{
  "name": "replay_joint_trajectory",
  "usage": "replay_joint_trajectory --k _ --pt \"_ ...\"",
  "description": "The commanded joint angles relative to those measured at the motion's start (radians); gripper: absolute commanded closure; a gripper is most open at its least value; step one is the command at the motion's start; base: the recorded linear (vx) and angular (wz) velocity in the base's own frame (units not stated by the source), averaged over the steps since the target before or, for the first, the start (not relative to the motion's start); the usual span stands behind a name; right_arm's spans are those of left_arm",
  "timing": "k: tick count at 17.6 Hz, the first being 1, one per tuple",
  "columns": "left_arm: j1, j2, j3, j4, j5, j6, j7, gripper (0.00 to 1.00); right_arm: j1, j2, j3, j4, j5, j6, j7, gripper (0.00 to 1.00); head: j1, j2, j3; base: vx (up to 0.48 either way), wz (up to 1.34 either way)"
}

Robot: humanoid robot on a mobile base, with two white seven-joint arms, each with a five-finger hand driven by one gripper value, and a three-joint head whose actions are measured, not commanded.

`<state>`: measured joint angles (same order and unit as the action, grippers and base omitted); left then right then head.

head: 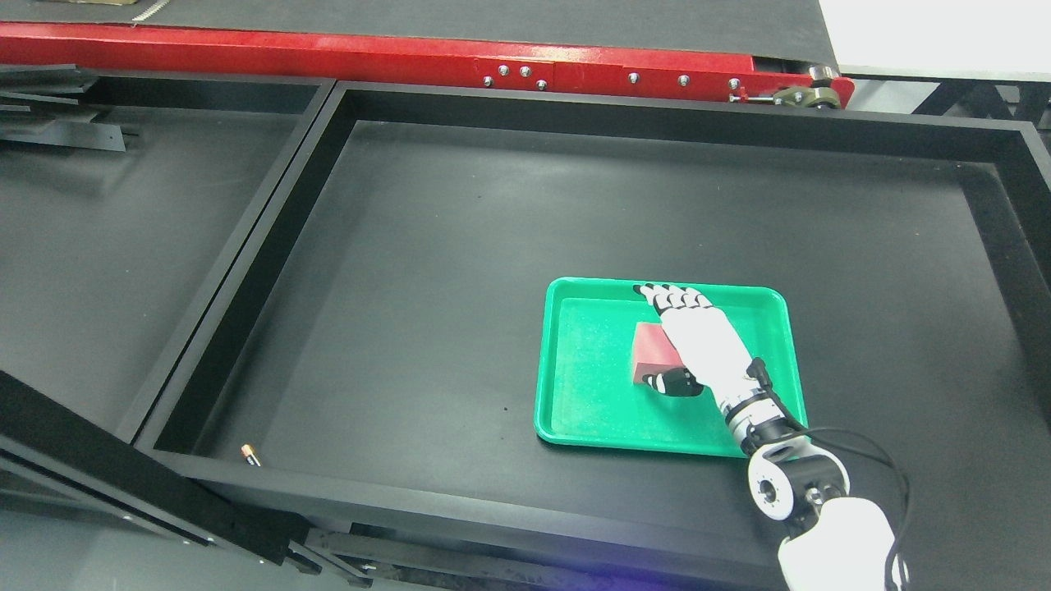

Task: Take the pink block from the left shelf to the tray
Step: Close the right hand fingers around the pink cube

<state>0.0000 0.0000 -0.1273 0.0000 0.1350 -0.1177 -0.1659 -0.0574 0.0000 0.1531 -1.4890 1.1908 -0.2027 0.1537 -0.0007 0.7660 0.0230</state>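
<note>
One right hand (694, 341) open at one pink block (654, 350), over one green tray (575, 369)

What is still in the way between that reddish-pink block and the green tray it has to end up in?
Nothing visible. The pink block is already inside the green tray, near its middle, with the right robot hand over it, thumb at its near side. It rests on the tray floor.

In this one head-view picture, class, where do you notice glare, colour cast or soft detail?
Head view: even overhead light; a faint sheen on the black table; a violet glow at the bottom edge; the green tray looks grainy and oversaturated; the right robot hand over the pink block stays sharp.
</note>
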Motion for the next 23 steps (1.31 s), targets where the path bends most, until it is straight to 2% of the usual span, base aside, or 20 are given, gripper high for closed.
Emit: replay_joint_trajectory --k 1,9,12,13,16,23 --pt "0.02 0.017 0.0 -0.017 0.0 0.0 0.0 0.0 0.004 -0.017 -0.001 0.036 0.0 0.006 0.035 0.01 0.0 0.0 0.0 0.0 0.0" --pt "0.02 0.017 0.0 -0.017 0.0 0.0 0.0 0.0 0.001 -0.017 -0.006 0.07 0.0 0.031 0.061 0.01 0.0 0.0 0.0 0.0 0.0" --pt "0.02 0.017 0.0 -0.017 0.0 0.0 0.0 0.0 -0.002 -0.017 -0.003 0.072 0.007 0.031 0.061 0.08 0.0 0.0 0.0 0.0 0.0" --pt "0.02 0.017 0.0 -0.017 0.0 0.0 0.0 0.0 -0.004 -0.017 -0.004 0.072 0.007 0.029 0.061 0.15 0.0 0.0 0.0 0.0 0.0" --pt "0.02 0.017 0.0 -0.017 0.0 0.0 0.0 0.0 -0.004 -0.017 -0.004 0.072 0.007 0.031 0.063 0.46 0.0 0.0 0.0 0.0 0.0" --pt "0.02 0.017 0.0 -0.017 0.0 0.0 0.0 0.0 -0.015 -0.017 -0.018 0.072 -0.005 0.019 0.05 0.95 0.0 0.0 0.0 0.0 0.0"
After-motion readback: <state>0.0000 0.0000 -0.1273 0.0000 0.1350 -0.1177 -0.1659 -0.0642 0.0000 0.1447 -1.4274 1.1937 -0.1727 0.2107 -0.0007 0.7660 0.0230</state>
